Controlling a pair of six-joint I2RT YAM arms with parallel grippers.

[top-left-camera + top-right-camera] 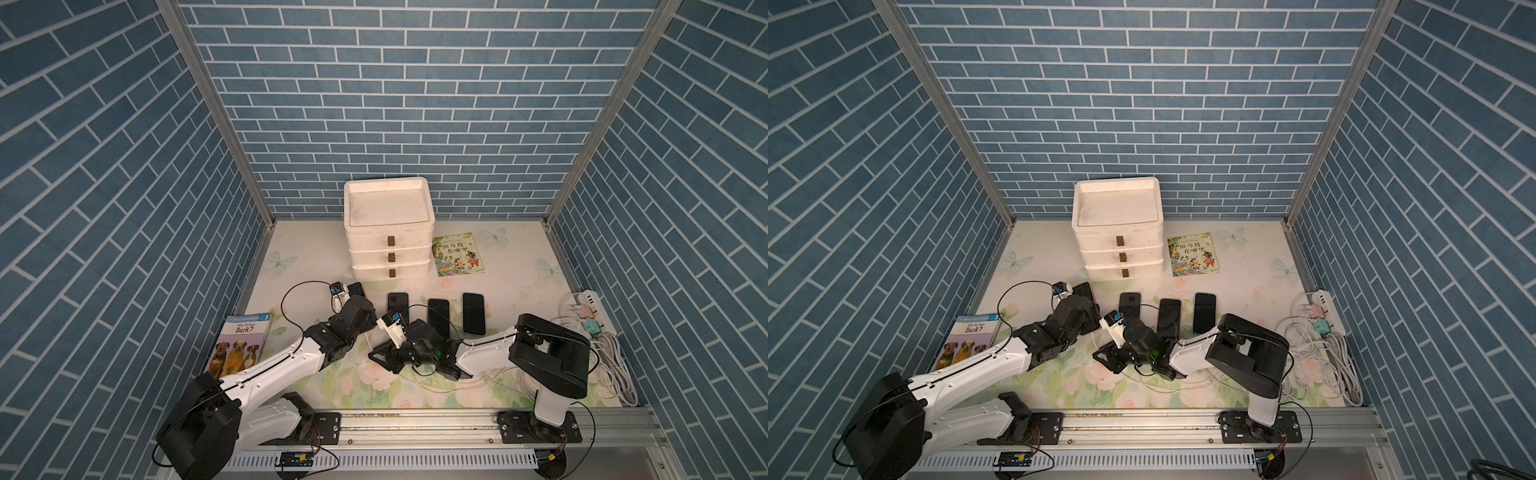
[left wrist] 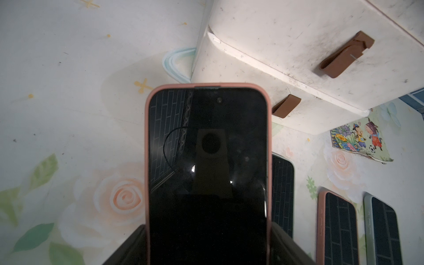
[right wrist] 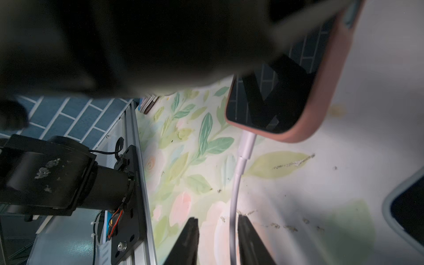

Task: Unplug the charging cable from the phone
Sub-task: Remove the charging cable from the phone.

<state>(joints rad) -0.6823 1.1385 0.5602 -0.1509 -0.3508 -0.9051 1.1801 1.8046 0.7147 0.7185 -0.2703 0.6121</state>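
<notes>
The left fingers (image 2: 128, 250) clamp the phone (image 2: 207, 172) above the bench (image 3: 298, 195). The right fingers (image 3: 250, 241) stand apart astride the white cable (image 3: 236, 183); they should close nearer the plug (image 3: 247, 144), then pull straight out.

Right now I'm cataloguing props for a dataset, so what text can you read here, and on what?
"Why Do Dogs Bark?": cover of the dog book.
"3": top corner band of that book.
Chinese title on the picture book: too small to read reliably.
Nothing else is readable.
</notes>
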